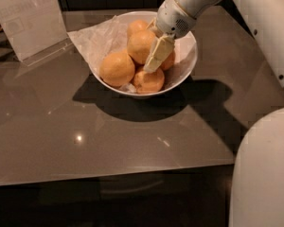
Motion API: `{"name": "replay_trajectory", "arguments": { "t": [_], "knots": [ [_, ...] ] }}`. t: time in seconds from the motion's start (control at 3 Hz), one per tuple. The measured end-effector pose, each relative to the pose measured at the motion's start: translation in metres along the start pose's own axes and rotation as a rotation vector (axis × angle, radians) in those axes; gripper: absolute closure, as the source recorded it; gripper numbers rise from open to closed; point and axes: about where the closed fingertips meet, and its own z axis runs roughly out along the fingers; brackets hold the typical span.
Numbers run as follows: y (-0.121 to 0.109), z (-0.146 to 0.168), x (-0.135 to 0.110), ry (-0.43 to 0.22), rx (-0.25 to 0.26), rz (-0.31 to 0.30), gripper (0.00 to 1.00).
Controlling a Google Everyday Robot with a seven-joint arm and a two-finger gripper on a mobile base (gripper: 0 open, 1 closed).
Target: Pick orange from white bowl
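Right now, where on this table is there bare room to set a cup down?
Free: the wide table front, below the white bowl, and the left side below the sign stand. Crowded: inside the bowl, where the gripper sits beside the orange.

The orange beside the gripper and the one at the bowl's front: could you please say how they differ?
The orange sits higher, the gripper at its right; the front orange lies low by the near rim. The orange looks larger and paler than the front orange. Both share the white bowl.

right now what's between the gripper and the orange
Nothing shows: in the camera view the gripper, down inside the white bowl, sits right against the orange.
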Motion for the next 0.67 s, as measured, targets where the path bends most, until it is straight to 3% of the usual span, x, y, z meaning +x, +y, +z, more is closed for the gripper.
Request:
{"name": "replay_trajectory", "arguments": {
  "t": [0.67],
  "knots": [
    [0.004,-0.016,0.003,-0.03,0.056,0.017,0.79]
  ]
}}
